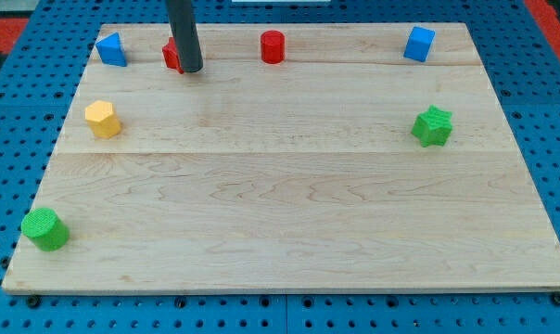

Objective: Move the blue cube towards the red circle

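Tip at top left, blue cube far right
My tip (190, 70) touches a half-hidden red block (171, 54); blue cube (418, 44) sits well right of red circle (273, 46); no pincer shows.

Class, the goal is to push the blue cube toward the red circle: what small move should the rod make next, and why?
Probably swing my tip toward the view's right, past the blue cube. It now sits by a red block, left of the red circle, so it cannot push the cube leftward yet.

Wooden board (289, 213) carries red, blue, yellow and green blocks.
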